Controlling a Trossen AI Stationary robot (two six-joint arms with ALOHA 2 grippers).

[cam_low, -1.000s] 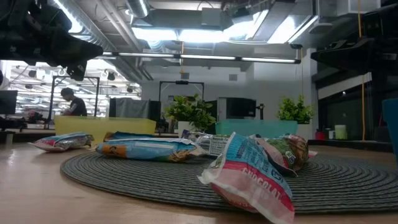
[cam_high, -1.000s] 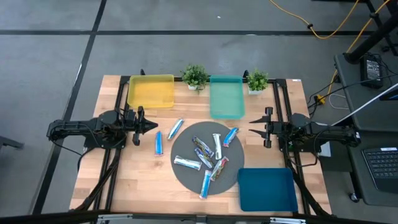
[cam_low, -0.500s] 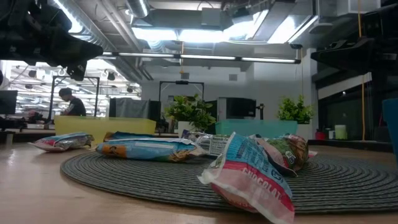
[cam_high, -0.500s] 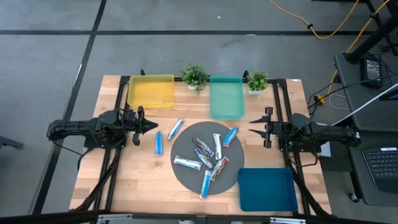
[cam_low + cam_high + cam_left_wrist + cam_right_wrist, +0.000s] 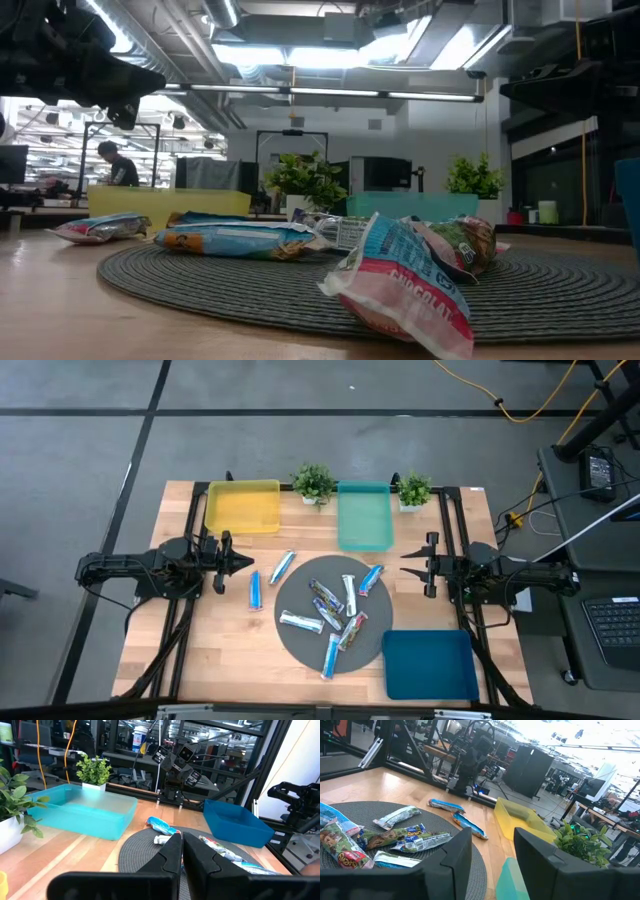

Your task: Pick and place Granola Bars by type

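Several granola bars in shiny wrappers lie in a loose heap on a round grey mat at the table's middle. Two more blue-and-white bars lie on the bare wood to the mat's left. My left gripper waits shut at the table's left side, level and pointing at the mat, its fingers together. At the right side my right gripper waits open, its fingers apart with nothing between them. Both stand clear of the bars.
A yellow tray and a light teal tray stand at the far edge, with two small potted plants beside them. A dark blue tray sits at the near right. Black frame rails run along both sides.
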